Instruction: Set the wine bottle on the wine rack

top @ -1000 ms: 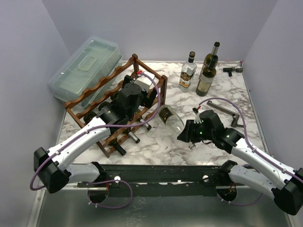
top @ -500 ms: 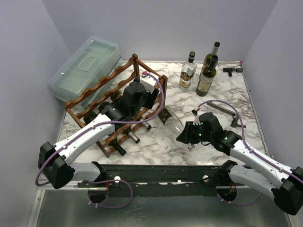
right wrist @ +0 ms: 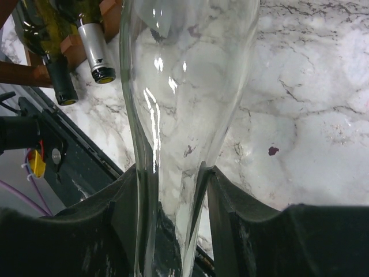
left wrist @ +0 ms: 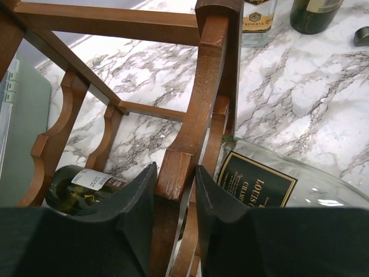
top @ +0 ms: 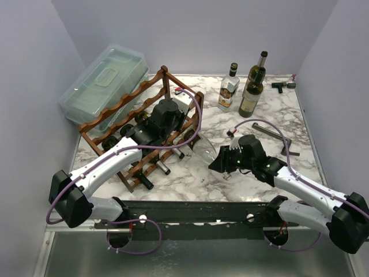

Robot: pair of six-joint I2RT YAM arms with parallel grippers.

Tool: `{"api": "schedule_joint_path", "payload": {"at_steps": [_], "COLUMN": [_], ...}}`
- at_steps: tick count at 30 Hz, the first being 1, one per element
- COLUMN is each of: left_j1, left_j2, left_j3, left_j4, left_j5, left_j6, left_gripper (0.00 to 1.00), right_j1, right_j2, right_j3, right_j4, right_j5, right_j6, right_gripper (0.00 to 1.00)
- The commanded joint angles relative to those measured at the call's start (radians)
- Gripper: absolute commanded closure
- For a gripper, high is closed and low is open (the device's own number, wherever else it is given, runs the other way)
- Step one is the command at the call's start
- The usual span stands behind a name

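Right gripper (right wrist: 173, 173) pinches the clear glass wine bottle (right wrist: 184, 86) at its narrow end and holds it lying flat, base just beside the wine rack (top: 124, 107), over the marble table (top: 271, 115). Left gripper (left wrist: 173, 176) clamps a reddish wooden post, probably to steady the scalloped rack. Other bottles (right wrist: 57, 81) lie in lower cradles.

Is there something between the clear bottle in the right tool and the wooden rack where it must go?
No loose object shows between them. The clear wine bottle, held at its neck by the right tool, has its base beside a post of the wine rack. The left tool, clamped on that post, crowds the spot.
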Motion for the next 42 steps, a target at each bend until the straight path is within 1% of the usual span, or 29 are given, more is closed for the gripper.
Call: {"api": "schedule_joint_path", "payload": {"at_steps": [1, 6, 10, 14, 19, 23, 26, 30, 32, 38, 42], "left_j1": [-0.004, -0.004, -0.004, -0.004, -0.004, -0.005, -0.005, -0.005, -0.005, -0.005, -0.005], "left_j2": [0.016, 0.014, 0.013, 0.012, 0.008, 0.010, 0.014, 0.014, 0.013, 0.007, 0.007], "left_j3": [0.014, 0.011, 0.009, 0.011, 0.007, 0.005, 0.003, 0.003, 0.002, -0.001, -0.001], "left_j4": [-0.021, -0.022, -0.024, -0.024, -0.025, -0.025, -0.024, -0.025, -0.024, -0.024, -0.024], "left_j5": [0.058, 0.061, 0.057, 0.067, 0.078, 0.089, 0.099, 0.105, 0.099, 0.073, 0.069], "left_j6": [-0.003, 0.006, 0.011, 0.014, 0.017, 0.014, 0.010, 0.017, 0.023, 0.042, 0.044], "left_gripper": [0.72, 0.83, 0.89, 0.96, 1.00, 1.00, 1.00, 1.00, 1.00, 1.00, 1.00], "right_j1": [0.000, 0.000, 0.000, 0.001, 0.001, 0.001, 0.001, 0.000, 0.000, -0.003, -0.009], "right_j2": [0.013, 0.038, 0.049, 0.050, 0.128, 0.235, 0.337, 0.439, 0.488, 0.625, 0.692], "right_j3": [0.006, -0.024, -0.048, -0.068, -0.062, -0.055, -0.013, 0.035, 0.077, 0.249, 0.340], "right_j4": [0.326, 0.407, 0.468, 0.537, 0.622, 0.750, 0.797, 0.856, 0.853, 0.768, 0.728], "right_j5": [-0.061, 0.012, 0.021, 0.018, 0.030, 0.037, 0.044, 0.057, 0.075, 0.110, 0.116], "right_j6": [-0.069, -0.092, -0.093, -0.109, -0.152, -0.136, -0.148, -0.203, -0.235, -0.306, -0.322], "right_gripper": [1.00, 0.99, 0.99, 0.99, 0.99, 0.99, 0.99, 0.99, 0.99, 0.99, 0.99]}}
